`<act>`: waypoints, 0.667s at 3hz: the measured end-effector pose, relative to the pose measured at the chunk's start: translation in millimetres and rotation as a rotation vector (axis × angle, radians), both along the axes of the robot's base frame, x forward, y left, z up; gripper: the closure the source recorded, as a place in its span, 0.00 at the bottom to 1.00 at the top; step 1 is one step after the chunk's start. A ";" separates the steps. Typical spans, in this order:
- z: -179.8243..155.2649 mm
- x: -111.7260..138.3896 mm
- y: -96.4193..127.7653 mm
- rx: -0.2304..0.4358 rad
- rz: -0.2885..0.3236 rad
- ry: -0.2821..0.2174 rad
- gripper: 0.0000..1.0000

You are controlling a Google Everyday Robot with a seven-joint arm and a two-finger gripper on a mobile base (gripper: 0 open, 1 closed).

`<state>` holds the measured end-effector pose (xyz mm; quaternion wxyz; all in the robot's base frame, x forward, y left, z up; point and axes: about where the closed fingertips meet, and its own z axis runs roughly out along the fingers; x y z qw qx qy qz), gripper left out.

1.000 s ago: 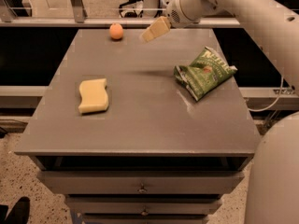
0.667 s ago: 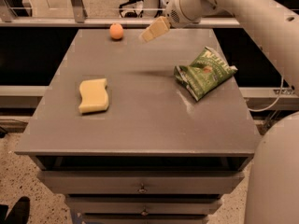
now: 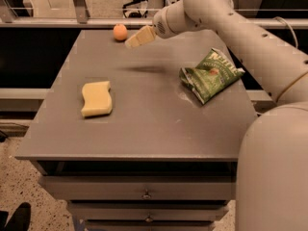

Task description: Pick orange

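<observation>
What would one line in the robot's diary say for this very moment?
task: pick orange | claw: raised over table, just right of orange | orange: at table's far edge, not grasped | also: yellow sponge, green snack bag

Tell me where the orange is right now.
In the camera view the orange sits at the far edge of the table, left of centre, with the gripper hovering just to its right.
</observation>
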<state>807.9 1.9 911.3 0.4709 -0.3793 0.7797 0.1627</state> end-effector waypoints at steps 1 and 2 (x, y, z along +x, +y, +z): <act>-18.7 23.5 38.6 0.085 0.024 -0.012 0.00; -32.4 44.9 67.2 0.118 0.029 -0.031 0.00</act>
